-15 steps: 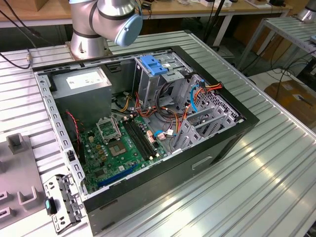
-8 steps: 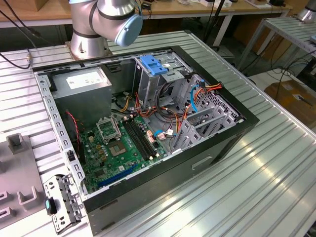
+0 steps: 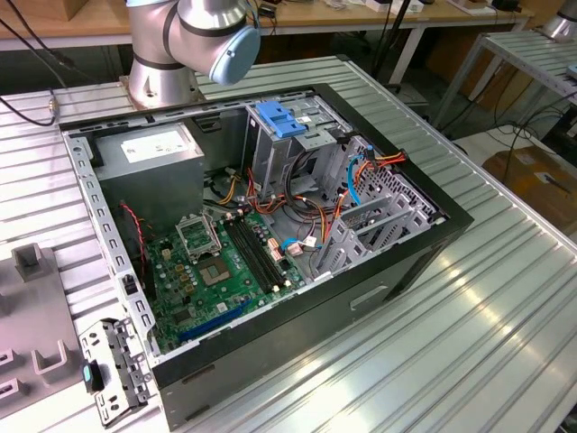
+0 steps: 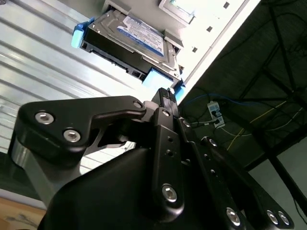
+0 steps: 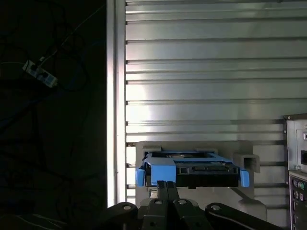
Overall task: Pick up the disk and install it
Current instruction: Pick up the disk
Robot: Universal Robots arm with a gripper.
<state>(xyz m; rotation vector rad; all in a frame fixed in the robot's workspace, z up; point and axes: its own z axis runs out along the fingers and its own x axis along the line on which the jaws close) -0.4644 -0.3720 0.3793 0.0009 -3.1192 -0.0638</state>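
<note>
The disk (image 5: 192,167) is parked in a grey cradle (image 5: 245,160) right by the table (image 5: 201,72) edge, connector end facing the tool (image 5: 166,184), I guess so it's easy to grab by the blue rail. The tool is pinched shut on nothing, tip just short of the disk. The computer case (image 3: 379,289) lies open on its side, drive cage (image 3: 266,162) facing up. Loose cables (image 3: 311,212) crowd right beside it and could snag.

Your arm (image 3: 180,32) shows its base and one bent joint in the exterior view. Your gripper (image 5: 166,184) has both fingers (image 5: 161,189) pressed together, holding nothing.
</note>
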